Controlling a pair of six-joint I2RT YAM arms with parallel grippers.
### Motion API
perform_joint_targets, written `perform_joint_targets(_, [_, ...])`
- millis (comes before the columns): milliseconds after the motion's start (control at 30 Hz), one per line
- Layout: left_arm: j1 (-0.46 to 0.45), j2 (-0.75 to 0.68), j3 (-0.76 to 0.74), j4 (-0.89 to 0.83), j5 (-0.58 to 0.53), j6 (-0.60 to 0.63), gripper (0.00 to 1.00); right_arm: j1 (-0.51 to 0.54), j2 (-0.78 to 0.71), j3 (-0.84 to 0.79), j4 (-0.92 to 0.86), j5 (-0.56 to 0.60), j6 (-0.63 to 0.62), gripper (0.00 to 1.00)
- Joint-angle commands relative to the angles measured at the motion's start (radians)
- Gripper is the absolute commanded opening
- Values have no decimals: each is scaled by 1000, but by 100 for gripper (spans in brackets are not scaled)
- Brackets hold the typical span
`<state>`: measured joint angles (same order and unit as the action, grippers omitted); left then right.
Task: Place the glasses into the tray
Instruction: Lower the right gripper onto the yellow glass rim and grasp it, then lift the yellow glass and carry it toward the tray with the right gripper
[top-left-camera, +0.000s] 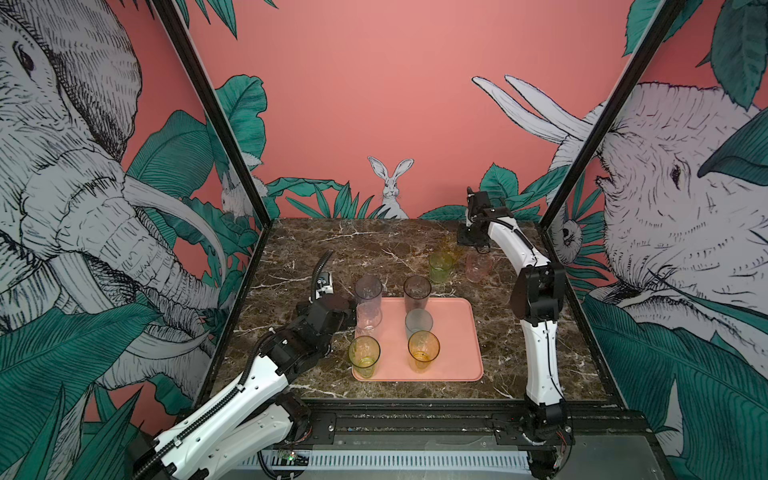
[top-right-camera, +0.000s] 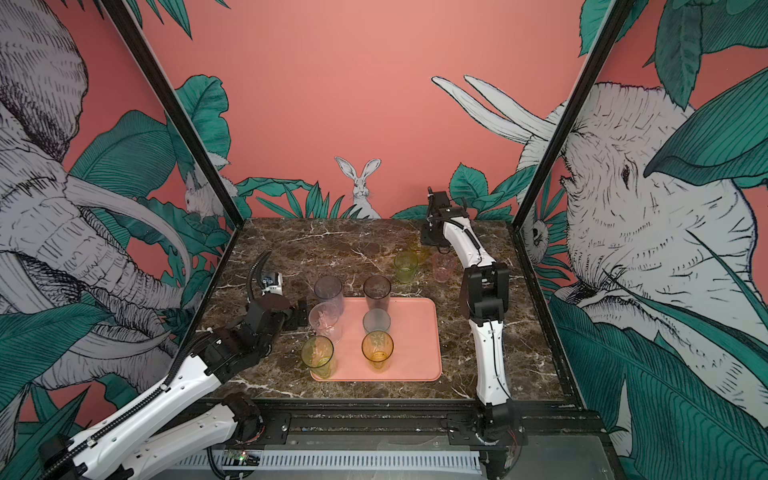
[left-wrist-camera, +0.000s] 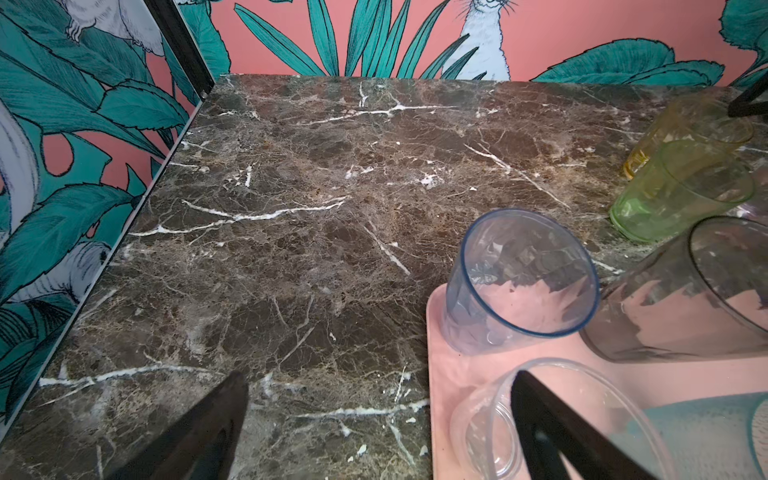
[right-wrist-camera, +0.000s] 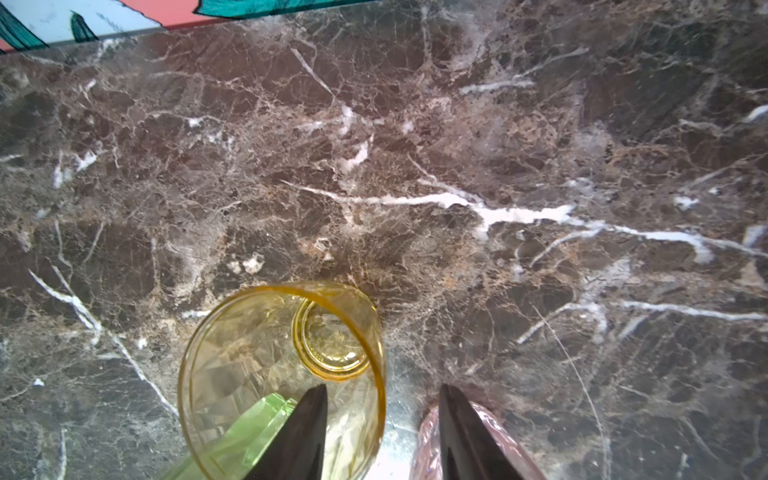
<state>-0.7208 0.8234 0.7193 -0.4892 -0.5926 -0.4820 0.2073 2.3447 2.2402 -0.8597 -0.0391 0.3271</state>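
Note:
The salmon-pink tray holds several glasses: grey-violet, smoky brown, clear, frosted blue-grey, yellow-green and amber. My left gripper stands wide open at the tray's left edge. One of its fingers lies across the mouth of the clear glass, the other over the marble. At the back right, a yellow glass, a green glass and a pink glass stand on the table. My right gripper straddles the yellow glass's wall, jaws apart, one finger inside.
The marble table is walled on the left, back and right. The right arm rises along the tray's right side. The green glass and pink glass crowd close beside the right fingers.

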Motion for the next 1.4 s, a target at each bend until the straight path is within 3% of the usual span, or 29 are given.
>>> perform_joint_targets(0, [6,-15,16,-22,-1,-23,99,-11,12,32,-19,-12,-5,42])
perform_joint_targets(1367, [6,-35,-6,-25,-3,-30,99,-20,55,83,-57,-62,32,4])
